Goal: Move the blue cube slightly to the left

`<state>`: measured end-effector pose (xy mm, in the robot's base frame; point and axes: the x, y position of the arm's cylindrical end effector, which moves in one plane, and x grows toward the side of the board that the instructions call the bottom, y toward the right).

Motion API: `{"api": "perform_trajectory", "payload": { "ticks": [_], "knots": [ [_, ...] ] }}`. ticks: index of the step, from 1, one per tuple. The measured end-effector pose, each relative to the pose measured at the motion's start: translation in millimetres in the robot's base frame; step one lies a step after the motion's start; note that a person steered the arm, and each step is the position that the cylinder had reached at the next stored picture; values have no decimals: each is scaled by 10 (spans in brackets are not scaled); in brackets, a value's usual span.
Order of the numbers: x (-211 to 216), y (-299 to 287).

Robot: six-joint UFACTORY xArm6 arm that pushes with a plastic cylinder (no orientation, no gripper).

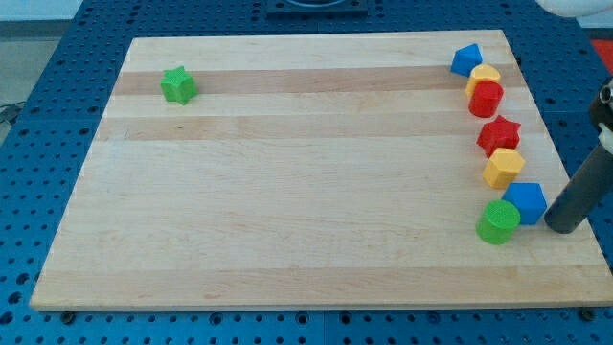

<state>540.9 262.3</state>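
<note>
A pale wooden board (306,172) lies on a blue pegboard bench (57,115). Eight blocks: two blue, two red, two yellow at three o'clock, plus green ones. The blue cube (526,202) touches the green cylinder (498,222); my tip (563,228), a bare rod, stands just beside the cube at four o'clock.

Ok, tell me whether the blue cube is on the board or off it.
On: the blue cube sits inside the board's right edge, beside the green cylinder.
</note>
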Motion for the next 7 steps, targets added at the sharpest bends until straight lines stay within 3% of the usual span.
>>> {"api": "perform_trajectory", "payload": {
  "ticks": [3,4,7],
  "knots": [
    [7,-126],
    [246,-33],
    [499,-724]
  ]
}}
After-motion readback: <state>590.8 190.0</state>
